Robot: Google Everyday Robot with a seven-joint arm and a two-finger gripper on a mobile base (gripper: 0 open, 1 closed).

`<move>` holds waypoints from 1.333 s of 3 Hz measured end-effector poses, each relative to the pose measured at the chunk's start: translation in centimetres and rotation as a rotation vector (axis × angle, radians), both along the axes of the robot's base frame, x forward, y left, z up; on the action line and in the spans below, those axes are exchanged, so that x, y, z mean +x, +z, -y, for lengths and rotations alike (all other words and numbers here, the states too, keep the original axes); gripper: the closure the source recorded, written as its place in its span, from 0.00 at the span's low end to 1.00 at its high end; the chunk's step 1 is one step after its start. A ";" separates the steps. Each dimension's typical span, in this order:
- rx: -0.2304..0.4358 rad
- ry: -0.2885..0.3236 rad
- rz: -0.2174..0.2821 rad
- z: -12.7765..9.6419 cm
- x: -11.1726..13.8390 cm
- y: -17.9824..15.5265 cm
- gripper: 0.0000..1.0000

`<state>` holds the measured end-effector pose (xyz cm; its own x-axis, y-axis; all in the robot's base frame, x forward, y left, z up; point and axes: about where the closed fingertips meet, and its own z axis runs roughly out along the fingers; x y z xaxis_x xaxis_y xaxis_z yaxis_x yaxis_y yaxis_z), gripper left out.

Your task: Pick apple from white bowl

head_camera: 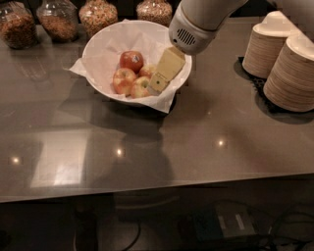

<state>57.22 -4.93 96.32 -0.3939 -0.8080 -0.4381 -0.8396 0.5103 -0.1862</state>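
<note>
- White bowl (104, 48) upper centre of frame, on grey bench (206, 142), lined with crinkled white paper.
- 4 apples clustered in bowl. Target apple (140, 88) at front of cluster, red blush over yellow; dark red apple (131, 60) behind it.
- Gripper (158, 84) above bowl, right half, angled down-left, tip higher than target apple. Touching or not: cannot tell. Spread or closed: cannot tell.
- 4 jars (98, 14) along top edge.
- Beige paper bowl stacks (282, 59) upper right.
</note>
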 end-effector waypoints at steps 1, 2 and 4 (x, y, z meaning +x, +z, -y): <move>0.030 -0.020 0.018 -1.0 0.4 0.2 0.00; 0.063 -0.049 0.035 -2.0 0.9 0.7 0.00; 0.129 -0.093 0.051 -4.1 1.9 1.3 0.00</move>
